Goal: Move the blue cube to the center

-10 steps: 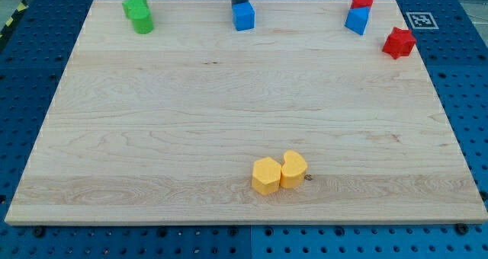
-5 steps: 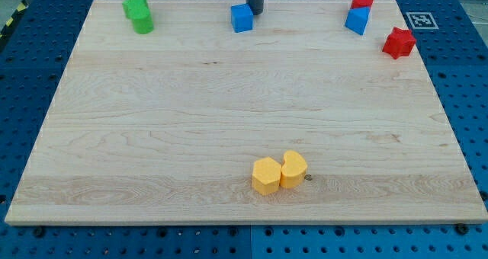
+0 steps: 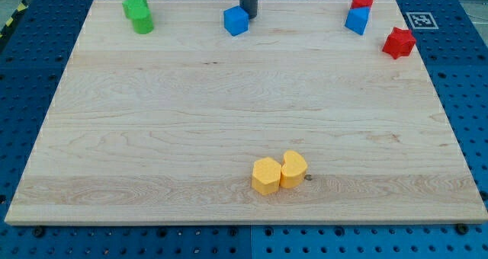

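Observation:
The blue cube (image 3: 236, 20) sits near the top edge of the wooden board (image 3: 244, 122), a little left of the middle. My tip (image 3: 248, 14) is a dark rod coming down from the view's top. It stands right against the cube's upper right side. A second blue block (image 3: 357, 20) lies at the top right, touching a small red block (image 3: 362, 1) above it.
Two green blocks (image 3: 139, 14) touch each other at the top left. A red star-like block (image 3: 399, 43) lies at the right edge. Two yellow blocks (image 3: 279, 172) sit side by side near the bottom middle. A marker tag (image 3: 420, 20) is off the board's top right corner.
My tip moved from above the blue cube to its right side, then back left a little. The cube slid left and slightly down and turned a bit.

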You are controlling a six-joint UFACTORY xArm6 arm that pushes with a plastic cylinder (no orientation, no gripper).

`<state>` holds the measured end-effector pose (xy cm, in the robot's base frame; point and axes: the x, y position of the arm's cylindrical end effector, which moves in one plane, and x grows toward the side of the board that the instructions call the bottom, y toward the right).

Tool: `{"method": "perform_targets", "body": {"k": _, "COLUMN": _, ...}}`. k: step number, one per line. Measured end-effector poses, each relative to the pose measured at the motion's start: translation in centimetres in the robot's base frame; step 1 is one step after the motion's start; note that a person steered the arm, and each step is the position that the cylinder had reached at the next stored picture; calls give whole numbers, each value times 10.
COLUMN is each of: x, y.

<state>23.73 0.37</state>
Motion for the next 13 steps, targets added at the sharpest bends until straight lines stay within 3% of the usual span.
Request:
{"method": "perform_targets", "body": {"k": 2, "x": -21, "y": -12}}
{"method": "perform_targets", "body": {"k": 4, "x": 20, "y": -40}}
{"method": "perform_targets", "body": {"k": 13, "x": 95, "y": 57}}
